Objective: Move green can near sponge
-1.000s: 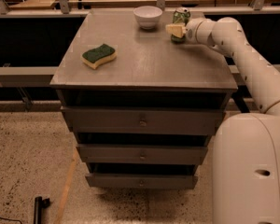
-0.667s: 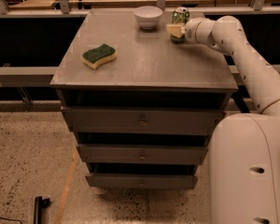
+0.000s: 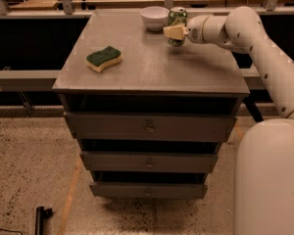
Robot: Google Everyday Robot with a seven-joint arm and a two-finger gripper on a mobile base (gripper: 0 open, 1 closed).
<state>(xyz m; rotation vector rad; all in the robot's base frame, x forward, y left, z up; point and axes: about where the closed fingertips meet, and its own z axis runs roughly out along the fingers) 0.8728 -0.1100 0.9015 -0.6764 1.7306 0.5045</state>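
Note:
The green can (image 3: 177, 17), with its silver top, is at the back of the grey cabinet top (image 3: 152, 70), just right of the white bowl (image 3: 155, 17). My gripper (image 3: 176, 32) reaches in from the right and is shut on the can, with one pale finger (image 3: 173, 32) across its front. The can seems to be held just above the surface, with a shadow under it. The sponge (image 3: 104, 58), dark green on top with a pale yellow base, lies at the left of the cabinet top, well apart from the can.
The cabinet has three drawers (image 3: 149, 127) below its top. My white arm (image 3: 264, 48) spans the right side and my base (image 3: 269, 180) stands at the lower right. A rail (image 3: 29, 75) runs behind the cabinet. A small black object (image 3: 40, 215) lies on the floor.
My gripper has moved left with the green can in it, from the back right corner towards the bowl. The sponge and the bowl have not moved.

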